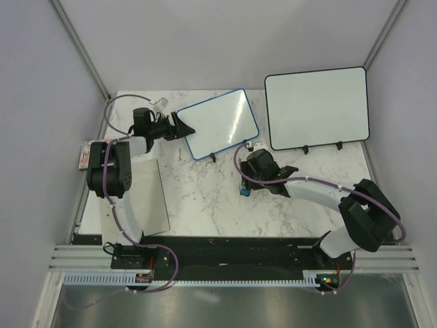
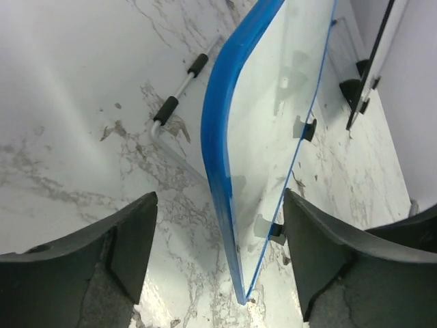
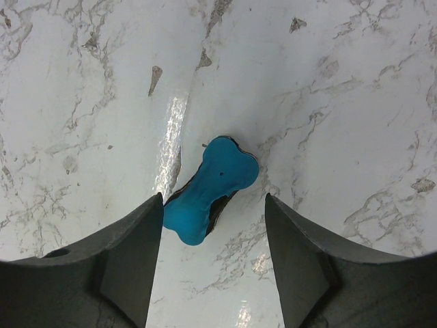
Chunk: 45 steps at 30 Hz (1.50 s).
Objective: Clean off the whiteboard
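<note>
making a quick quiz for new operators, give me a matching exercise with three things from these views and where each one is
Things
1. blue-framed whiteboard
2. black-framed whiteboard
3. blue eraser

Places
A. lying on the marble table between the open right jaws
B. its edge between the open left jaws
C. standing at the far right, away from both arms

Pairs: 1-B, 2-C, 3-A

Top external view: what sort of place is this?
Probably a laboratory robot cell: grey panels around a marble-patterned table, left arm and right arm bolted at its near edge, and a blue-framed whiteboard.
</note>
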Motion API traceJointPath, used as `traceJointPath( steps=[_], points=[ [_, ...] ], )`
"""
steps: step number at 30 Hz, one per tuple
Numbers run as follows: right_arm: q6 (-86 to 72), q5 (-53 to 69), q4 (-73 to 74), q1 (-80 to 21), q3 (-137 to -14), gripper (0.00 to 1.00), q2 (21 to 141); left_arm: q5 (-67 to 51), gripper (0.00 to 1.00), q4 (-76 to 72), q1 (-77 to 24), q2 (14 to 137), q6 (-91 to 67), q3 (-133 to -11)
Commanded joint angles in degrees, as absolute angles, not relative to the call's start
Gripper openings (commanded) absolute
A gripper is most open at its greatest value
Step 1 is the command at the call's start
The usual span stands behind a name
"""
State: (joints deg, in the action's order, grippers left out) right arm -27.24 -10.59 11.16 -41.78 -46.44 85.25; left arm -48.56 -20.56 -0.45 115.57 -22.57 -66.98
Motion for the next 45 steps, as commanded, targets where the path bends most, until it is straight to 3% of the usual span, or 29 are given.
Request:
traceJointPath(
  steps=[1, 2, 3, 6, 10, 13, 14, 16, 17, 19, 23, 27, 30, 31, 33, 34, 45],
  points=[
    [-27.0, -11.3, 9.7, -42.0, -48.7, 0.68, 84.1, -39.8, 0.85, -19.5, -0.2, 108.2, -18.0, -64.5],
    [-27.0, -11.4, 9.8, -41.9, -48.9, 0.68, 84.2, -38.9, 0.99, -19.3, -0.2, 107.6, -18.2, -64.1],
    [-26.9, -11.4, 9.6, -42.0, -49.1, 0.69, 84.2, -38.2, 0.99, -19.4, -0.3, 105.9, -18.6, -62.9],
    [-26.9, -11.4, 9.4, -42.0, -49.6, 0.69, 84.4, -35.1, 0.99, -20.3, -0.2, 103.3, -19.7, -60.0],
    [-26.9, -11.2, 9.4, -42.0, -50.1, 0.69, 83.9, -20.4, 0.98, -22.3, -0.2, 93.6, -21.7, -51.9],
    [-27.3, -11.4, 9.6, -41.9, -49.2, 0.69, 82.5, -9.8, 0.91, -20.7, -0.4, 86.3, -25.5, -46.8],
    [-27.5, -11.8, 9.6, -42.0, -48.9, 0.69, 82.1, -8.4, 0.79, -20.8, -0.6, 84.5, -27.1, -45.5],
    [-27.9, -13.0, 9.7, -41.9, -48.2, 0.69, 80.9, -5.7, 0.66, -21.5, -2.5, 79.0, -28.2, -42.3],
    [-27.9, -13.4, 9.7, -41.9, -47.9, 0.68, 80.5, -5.8, 0.44, -21.7, -3.7, 77.4, -28.0, -41.7],
    [-27.9, -15.7, 9.8, -41.9, -47.3, 0.68, 79.5, -4.4, 0.33, -21.0, -8.5, 75.1, -27.5, -41.0],
    [-26.6, -20.1, 9.8, -41.5, -48.2, 0.65, 80.6, -4.3, 0.02, -20.5, -16.7, 72.7, -26.2, -40.0],
    [-24.8, -17.9, 9.8, -39.0, -51.9, 0.59, 84.6, -6.7, 0.02, -20.1, -24.1, 77.8, -24.6, -41.5],
    [-24.1, -17.5, 9.6, -38.1, -54.0, 0.4, 85.5, -6.2, 0.02, -18.5, -28.6, 85.0, -21.3, -44.9],
    [-24.1, -17.4, 9.5, -37.9, -54.7, 0.21, 85.6, -6.5, 0.02, -17.9, -29.2, 87.4, -20.7, -46.0],
    [-24.0, -17.1, 9.4, -37.2, -55.0, 0.04, 85.7, -6.7, 0.02, -17.8, -30.8, 92.7, -20.5, -48.0],
    [-23.9, -17.1, 9.4, -37.0, -55.3, 0.0, 85.7, -6.9, 0.02, -17.8, -31.1, 94.3, -20.0, -48.6],
    [-23.0, -14.9, 8.2, -33.7, -52.8, 0.0, 84.9, 1.3, 0.02, -16.0, -32.3, 101.7, -20.2, -49.7]
  ],
)
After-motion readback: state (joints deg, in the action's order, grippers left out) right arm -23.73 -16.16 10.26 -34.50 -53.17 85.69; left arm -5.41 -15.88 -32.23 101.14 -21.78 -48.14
